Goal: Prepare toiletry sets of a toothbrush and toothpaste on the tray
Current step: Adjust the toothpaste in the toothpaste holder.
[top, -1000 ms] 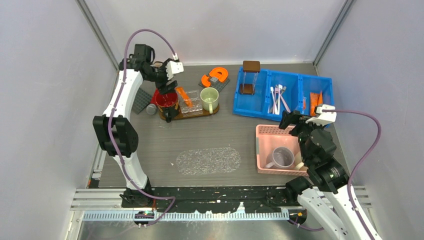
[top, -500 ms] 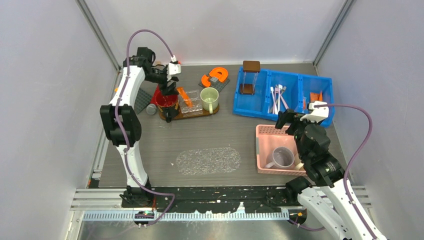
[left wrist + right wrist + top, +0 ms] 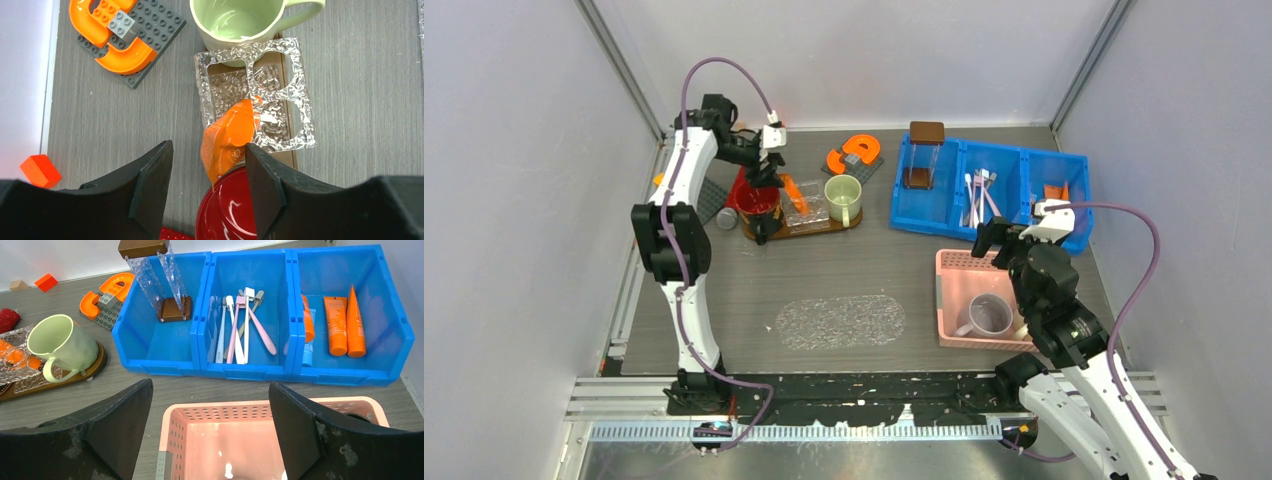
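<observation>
Two fingers of the left gripper (image 3: 208, 155) stand apart above the toothpaste tube (image 3: 227, 142) and clamp nothing. The orange tube lies slanted, one end on the clear dimpled holder (image 3: 295, 125) and the other over the rim of the red bowl (image 3: 225, 217). We judge it sits there as the first half of a set, since the holder rests on the wooden tray (image 3: 814, 229) at the far left. We see no brush beside it.

The bowl crowds the holder's left side and the green mug (image 3: 235, 20) its right, so we have little room.

The right gripper (image 3: 210, 395) hangs wide open and empty over the pink basket (image 3: 250, 412). It faces the blue bins (image 3: 250, 371), where the toothbrushes (image 3: 235, 330) fill the middle bin and spare tubes (image 3: 337, 325) the right one.
</observation>
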Controlling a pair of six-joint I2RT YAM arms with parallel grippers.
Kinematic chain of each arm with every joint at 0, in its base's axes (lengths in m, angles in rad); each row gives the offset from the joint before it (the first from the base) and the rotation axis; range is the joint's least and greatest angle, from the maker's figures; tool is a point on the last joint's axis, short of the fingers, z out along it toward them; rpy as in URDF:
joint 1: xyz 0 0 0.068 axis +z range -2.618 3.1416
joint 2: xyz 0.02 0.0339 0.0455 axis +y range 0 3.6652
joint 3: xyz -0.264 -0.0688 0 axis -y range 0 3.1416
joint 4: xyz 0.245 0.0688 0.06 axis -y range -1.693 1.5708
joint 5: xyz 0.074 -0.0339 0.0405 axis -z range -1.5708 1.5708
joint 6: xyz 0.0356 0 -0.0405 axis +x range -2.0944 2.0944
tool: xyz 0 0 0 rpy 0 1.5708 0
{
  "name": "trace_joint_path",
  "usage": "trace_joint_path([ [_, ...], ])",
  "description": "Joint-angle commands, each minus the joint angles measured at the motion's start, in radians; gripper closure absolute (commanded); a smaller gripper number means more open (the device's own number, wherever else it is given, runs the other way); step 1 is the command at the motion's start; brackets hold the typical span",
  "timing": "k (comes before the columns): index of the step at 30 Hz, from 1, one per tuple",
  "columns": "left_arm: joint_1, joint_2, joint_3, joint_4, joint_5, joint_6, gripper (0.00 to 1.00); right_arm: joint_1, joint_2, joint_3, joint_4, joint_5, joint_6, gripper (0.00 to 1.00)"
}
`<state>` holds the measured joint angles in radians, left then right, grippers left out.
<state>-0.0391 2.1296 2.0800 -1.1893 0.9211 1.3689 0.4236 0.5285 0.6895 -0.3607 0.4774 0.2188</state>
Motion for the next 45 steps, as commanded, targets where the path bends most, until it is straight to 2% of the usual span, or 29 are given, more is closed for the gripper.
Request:
trace_joint_path([
  [1, -0.002, 0.016, 0.056, -0.071, 0.068, 0.049, 0.43, 0.004, 0.013, 0.009, 0.031, -0.006, -0.015, 0.08],
  [11, -0.02, 0.04, 0.067, -0.092, 0.049, 0.06, 0.53, 0.004, 0.022, 0.012, 0.03, -0.012, -0.021, 0.08],
  [18, -0.025, 0.016, 0.061, -0.042, 0.057, -0.02, 0.53, 0.004, 0.028, 0.015, 0.032, -0.03, -0.022, 0.08],
  [22, -0.035, -0.041, 0.012, 0.124, 0.033, -0.229, 0.53, 0.004, 0.033, 0.025, 0.031, -0.054, -0.019, 0.08],
  [25, -0.045, -0.119, -0.072, 0.35, -0.035, -0.498, 0.53, 0.004, 0.037, 0.034, 0.026, -0.073, -0.013, 0.08],
  [28, -0.07, -0.179, -0.13, 0.548, -0.198, -0.827, 0.53, 0.004, 0.033, 0.047, 0.017, -0.094, -0.009, 0.08],
  [30, -0.104, -0.209, -0.138, 0.606, -0.362, -1.044, 0.49, 0.004, 0.028, 0.054, 0.009, -0.097, -0.003, 0.08],
  [35, -0.206, -0.281, -0.173, 0.579, -0.771, -1.368, 0.32, 0.004, 0.001, 0.065, -0.008, -0.093, 0.011, 0.08],
  [37, -0.248, -0.298, -0.171, 0.529, -0.926, -1.49, 0.29, 0.004, -0.012, 0.065, -0.011, -0.094, 0.017, 0.08],
  [43, -0.329, -0.301, -0.124, 0.343, -1.152, -1.836, 0.27, 0.004, -0.036, 0.075, -0.023, -0.079, 0.033, 0.07],
  [45, -0.356, -0.299, -0.123, 0.311, -1.233, -1.907, 0.26, 0.004, -0.045, 0.077, -0.029, -0.077, 0.035, 0.07],
])
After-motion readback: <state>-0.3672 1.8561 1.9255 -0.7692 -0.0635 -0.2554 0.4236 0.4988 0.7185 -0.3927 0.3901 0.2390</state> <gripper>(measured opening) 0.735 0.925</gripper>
